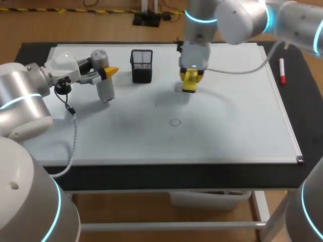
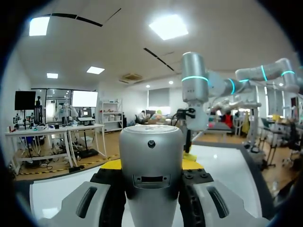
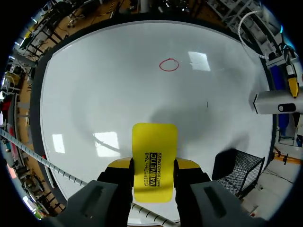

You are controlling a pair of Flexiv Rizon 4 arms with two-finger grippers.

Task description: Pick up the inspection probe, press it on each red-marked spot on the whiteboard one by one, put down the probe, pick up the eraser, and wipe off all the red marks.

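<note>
Table [image 1: 151,174] w/ whiteboard [image 1: 227,133]; mesh cup [image 1: 142,65] on it, marker [image 1: 282,72] beside.

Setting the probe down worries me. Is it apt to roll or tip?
The probe looks like a smooth rigid cylinder, so laid flat it may roll on the glossy whiteboard. Stood upright, its tall narrow body seems easy to tip.

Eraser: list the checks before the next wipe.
1. Eraser gripped by right fingers: ok.
2. Eraser touching whiteboard: cannot tell.
3. Whiteboard free of red: not ok, a red circle lies ahead of the eraser.
4. Path to circle bare: ok.
5. Probe put down: not ok, left fingers hold it.
6. Basket off the path: ok.
</note>
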